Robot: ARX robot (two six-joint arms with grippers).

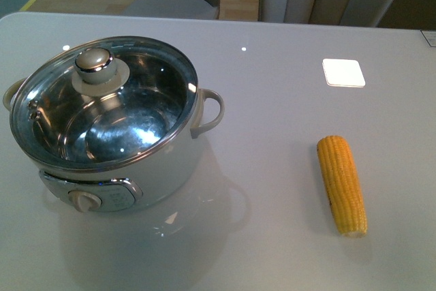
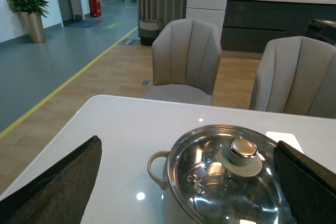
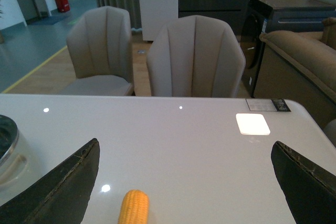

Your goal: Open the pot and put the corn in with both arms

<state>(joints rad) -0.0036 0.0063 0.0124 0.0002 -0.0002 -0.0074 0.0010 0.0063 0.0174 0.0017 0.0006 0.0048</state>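
— Pot [image 1: 167, 168] and corn [image 1: 341, 184]: where are they placed?
— Both are set on a pale, glossy table [image 1: 272, 66]. The white pot is seen on the robot's left, closed by a glass lid [image 1: 136, 107] with a cream and chrome knob [image 1: 94, 64]; its steel inside can be seen shining through the glass. The corn is laid flat on the robot's right, well apart from the pot, with bare table between them
— How is the corn aligned?
— Its long axis is pointed roughly away from the robot and slanted a little, with the near end turned slightly further right. In the right wrist view the corn [image 3: 134, 207] is seen between the right jaws, ahead of them and below, untouched
— What is held in the jaws?
— Nothing is held. Both pairs are spread wide and released. In the left wrist view the knob [image 2: 242, 150] is framed between the left jaws, closer to one jaw than the other, and is not touched
— Which arm is judged nearer to what?
— The left arm is judged nearer the lid, the right arm nearer the corn. The lid is not yet lifted, so the coming move is judged to depend on the knob lying ahead of and below the left jaws
— How many things are counted?
— One pot, one lid, one corn cob, two loop handles [image 1: 218, 107] on the pot, and two upholstered chairs [image 3: 194, 59] behind the table
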